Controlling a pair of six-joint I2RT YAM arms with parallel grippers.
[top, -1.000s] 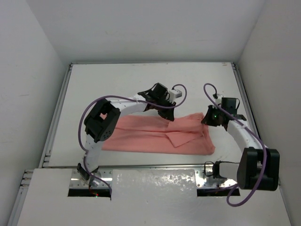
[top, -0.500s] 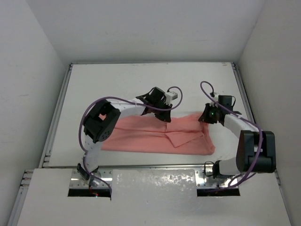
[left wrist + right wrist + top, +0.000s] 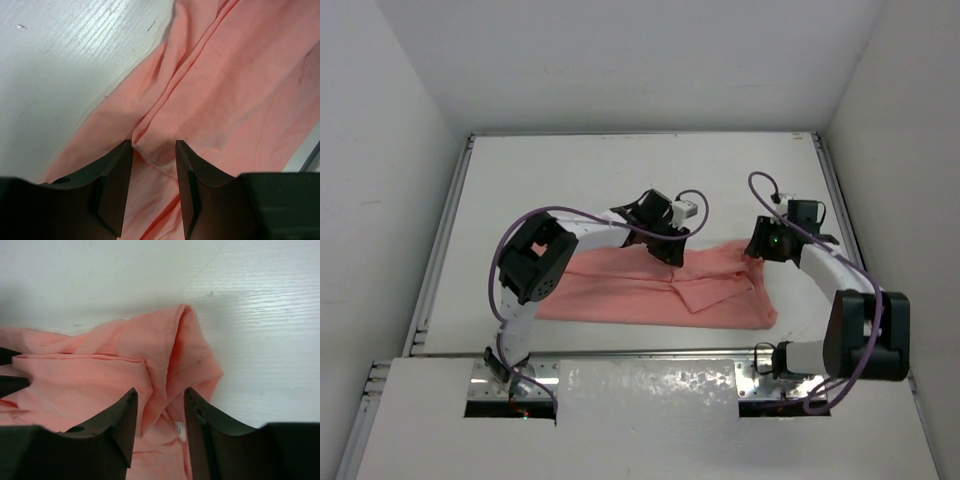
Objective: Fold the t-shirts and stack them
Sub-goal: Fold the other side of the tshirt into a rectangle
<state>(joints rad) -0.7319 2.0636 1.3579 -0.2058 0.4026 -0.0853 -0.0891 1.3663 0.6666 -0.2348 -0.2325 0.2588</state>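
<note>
A salmon-pink t-shirt (image 3: 660, 290) lies partly folded as a long band across the near middle of the white table. My left gripper (image 3: 665, 245) is low over its far edge near the middle; in the left wrist view its jaws stand open around a raised fold with a stitched hem (image 3: 155, 150). My right gripper (image 3: 762, 250) is over the shirt's far right corner; in the right wrist view its jaws stand open around a bunched ridge of cloth (image 3: 160, 390) with a small white label (image 3: 179, 429).
The white table (image 3: 620, 170) lies between metal side rails (image 3: 440, 250) and white walls. A reflective metal strip (image 3: 650, 385) with the arm bases runs along the near edge. Purple cables loop over both arms.
Both grippers have moved a little: the left one down and left onto the shirt's far edge, the right one slightly toward the far side over the corner. The shirt lies as before.
</note>
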